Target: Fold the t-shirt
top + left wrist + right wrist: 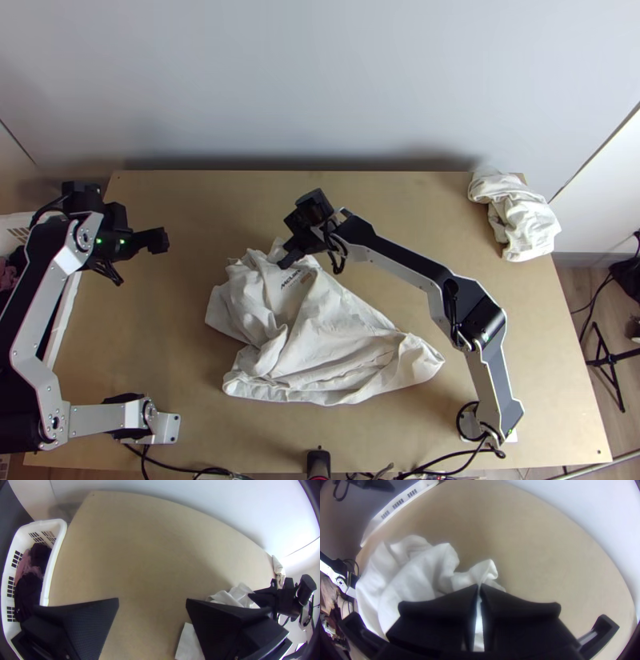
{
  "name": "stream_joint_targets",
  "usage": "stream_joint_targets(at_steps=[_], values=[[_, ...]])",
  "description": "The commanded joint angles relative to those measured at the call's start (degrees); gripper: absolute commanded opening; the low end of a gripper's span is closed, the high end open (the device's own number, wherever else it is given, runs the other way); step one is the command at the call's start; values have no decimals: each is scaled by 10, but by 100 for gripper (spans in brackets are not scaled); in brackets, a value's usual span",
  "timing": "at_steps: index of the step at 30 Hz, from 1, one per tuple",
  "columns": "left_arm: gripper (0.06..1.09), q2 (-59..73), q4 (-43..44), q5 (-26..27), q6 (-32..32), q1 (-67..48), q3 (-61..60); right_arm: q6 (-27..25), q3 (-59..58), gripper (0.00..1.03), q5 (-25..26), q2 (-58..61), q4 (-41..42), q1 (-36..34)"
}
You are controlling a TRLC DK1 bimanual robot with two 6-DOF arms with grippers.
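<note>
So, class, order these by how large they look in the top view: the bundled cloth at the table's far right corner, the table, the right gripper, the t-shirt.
1. Table
2. T-shirt
3. Bundled cloth
4. Right gripper

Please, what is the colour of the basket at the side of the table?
The basket is white; the left wrist view shows it best.

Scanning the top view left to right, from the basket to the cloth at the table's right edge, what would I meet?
White basket → left gripper, open → t-shirt, bunched → bundled cloth.
</note>
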Motion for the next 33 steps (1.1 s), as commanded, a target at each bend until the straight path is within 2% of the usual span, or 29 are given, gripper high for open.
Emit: stream_joint_targets(at_steps=[1,9,16,19,28,33], values=[[104,-2,7,-1,0,13,-5,-5,30,3,23,-3,40,-8],[104,-13,14,0,1,-35,-38,26,165,3,76,-2,79,-20],[104,-12,28,0,-12,-60,-39,26,274,3,108,8,81,-20],[104,-10,28,0,-13,-69,-41,13,285,3,130,4,105,-23],[104,-8,28,1,-11,-96,-50,-7,301,3,158,-3,124,-54],[104,-11,28,1,-17,-170,-82,-9,307,3,162,-6,131,-65]])
